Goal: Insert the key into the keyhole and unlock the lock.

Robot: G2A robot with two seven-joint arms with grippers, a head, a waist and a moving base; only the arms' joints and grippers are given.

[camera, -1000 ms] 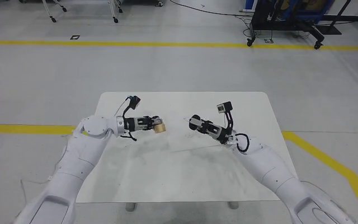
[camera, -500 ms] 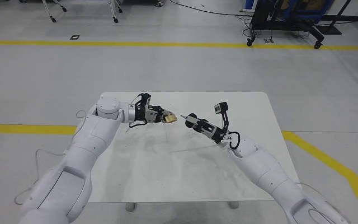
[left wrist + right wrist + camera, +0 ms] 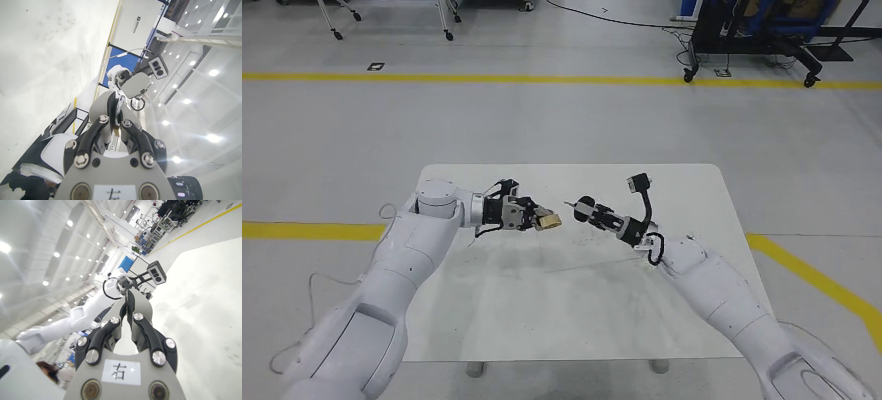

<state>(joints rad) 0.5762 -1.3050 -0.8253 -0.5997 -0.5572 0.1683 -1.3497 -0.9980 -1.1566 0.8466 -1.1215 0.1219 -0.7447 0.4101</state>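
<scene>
Left pincer, clamped on the lock, has swung in just ahead of the right pincer, which pinches the key; aligning comes next.

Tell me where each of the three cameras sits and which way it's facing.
Top view: above the arms, looking down at the table; both arms show, padlock facing key.
Left wrist view: behind the left pincer, looking along it, past the padlock, towards ceiling lights.
Right wrist view: behind the right pincer, looking along it towards the left arm.
Shared: the wrist views face each other, each showing the opposite wrist camera.
</scene>
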